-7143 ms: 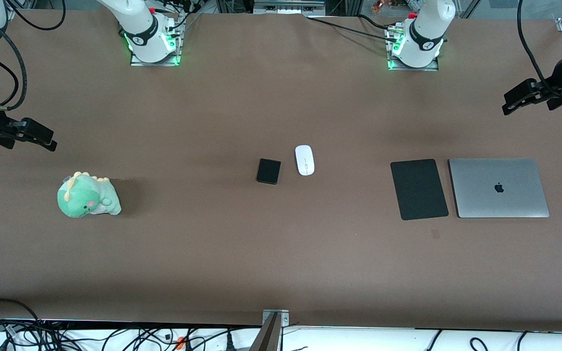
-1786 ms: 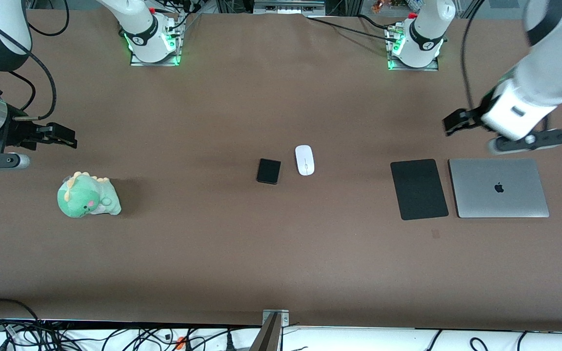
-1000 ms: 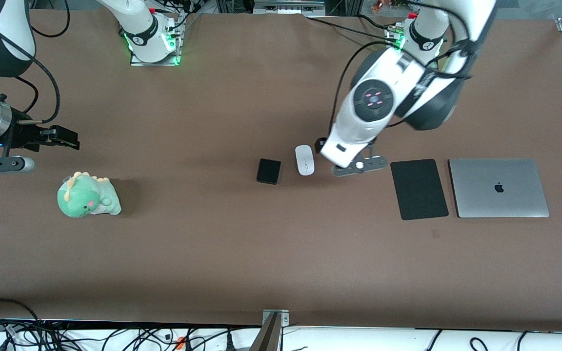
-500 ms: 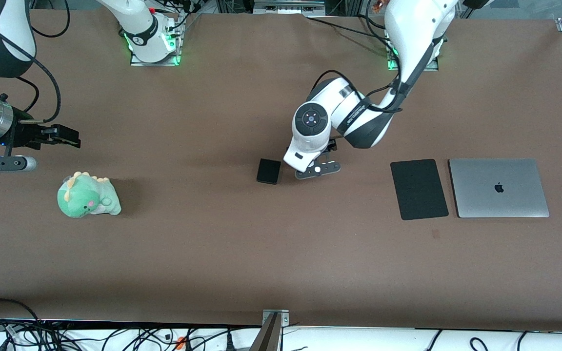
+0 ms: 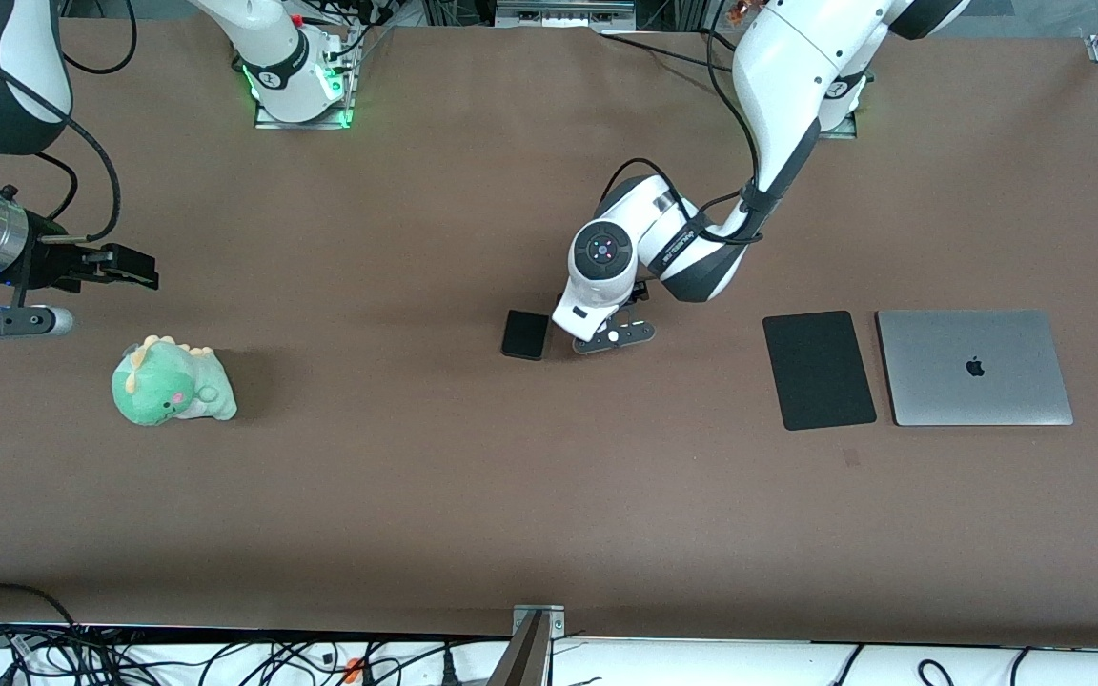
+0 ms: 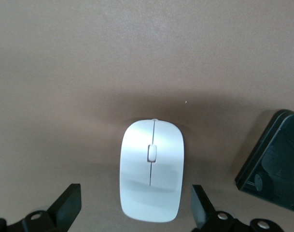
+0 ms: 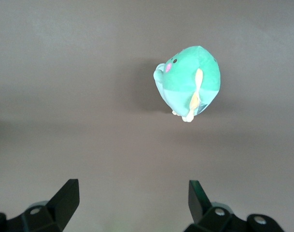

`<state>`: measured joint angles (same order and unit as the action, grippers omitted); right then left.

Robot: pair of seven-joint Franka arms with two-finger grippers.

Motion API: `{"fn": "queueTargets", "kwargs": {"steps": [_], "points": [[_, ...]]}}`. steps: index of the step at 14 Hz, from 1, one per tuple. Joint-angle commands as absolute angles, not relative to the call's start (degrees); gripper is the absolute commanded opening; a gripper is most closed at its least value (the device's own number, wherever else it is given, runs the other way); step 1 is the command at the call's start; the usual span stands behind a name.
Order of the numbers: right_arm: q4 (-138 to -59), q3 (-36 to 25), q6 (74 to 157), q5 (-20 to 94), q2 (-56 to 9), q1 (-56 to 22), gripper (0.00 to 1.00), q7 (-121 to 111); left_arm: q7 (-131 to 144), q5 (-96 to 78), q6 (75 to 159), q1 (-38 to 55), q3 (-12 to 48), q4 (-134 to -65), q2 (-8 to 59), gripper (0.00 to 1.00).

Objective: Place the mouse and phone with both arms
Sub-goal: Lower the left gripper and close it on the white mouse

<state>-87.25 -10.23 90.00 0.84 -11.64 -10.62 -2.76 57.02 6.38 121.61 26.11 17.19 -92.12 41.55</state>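
Left gripper (image 6: 134, 212): poised low over the small glossy white oval mouse (image 6: 151, 169), fingers spread wide to either flank of the shell, nothing pinched yet; hidden under the wrist in the front view.
Mouse: flat on the brown table (image 5: 549, 495), mid-table, just beside the small black rounded-corner phone slab (image 5: 524, 334) (toward the left arm's end of that slab); thin grey seam running down the middle of the shell.
Phone: flat on the table, apart from the mouse, untouched.
Right gripper (image 5: 125, 268): waiting in the air near the right arm's end of the table, fingers (image 7: 67, 195) apart and empty; green plush dinosaur toy (image 5: 171, 382) on the table below.
Handling, by the look of it: mouse likely light and rigid, but smooth and curved, so apt to slip; best hold probably across the long sides at the widest part, pads low on the flanks; phone likely stiff, thin and slick, best taken by its long edges.
Containers: none in view; only flat landing spots, a flat black rectangular mouse pad (image 5: 819, 369) and a closed silver laptop (image 5: 974, 367) side by side toward the left arm's end, nothing on either.
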Motion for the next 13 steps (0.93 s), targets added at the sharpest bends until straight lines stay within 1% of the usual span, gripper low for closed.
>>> {"fn": "queueTargets", "kwargs": {"steps": [1, 7, 8, 9, 10, 11, 12, 13], "points": [[-87.19, -10.11, 88.59, 0.62, -11.51, -10.37, 1.00, -3.16, 58.01, 7.47, 123.83, 26.63, 16.96, -92.46, 42.80, 1.00], [-87.19, -10.11, 88.51, 0.62, -11.51, -10.28, 1.00, -3.16, 58.10, 7.38, 125.59, 26.81, 16.96, -92.02, 45.26, 1.00], [-87.19, -10.11, 88.51, 0.62, -11.60, -10.28, 1.00, -3.16, 58.10, 7.38, 125.60, 26.81, 16.96, -91.93, 45.26, 0.91], [-87.19, -10.11, 88.16, 0.62, -11.60, -10.28, 1.00, -3.16, 58.10, 7.38, 125.60, 26.81, 16.96, -91.93, 45.26, 0.71], [-87.19, -10.02, 87.37, 0.62, -11.51, -10.28, 1.00, -2.99, 58.10, 7.38, 125.60, 26.81, 16.96, -91.85, 45.26, 0.43], [-87.27, -10.11, 87.02, 0.70, -11.60, -10.28, 1.00, -2.99, 58.10, 7.38, 125.51, 26.72, 16.96, -91.85, 45.09, 0.23], [-87.19, -10.11, 86.84, 0.70, -11.60, -10.28, 1.00, -2.99, 57.83, 7.38, 125.16, 26.28, 16.96, -91.85, 44.83, 0.10], [-87.27, -10.11, 86.84, 0.70, -11.60, -10.28, 1.00, -2.99, 57.40, 7.30, 124.72, 25.84, 16.96, -91.85, 44.39, 0.05]]}}
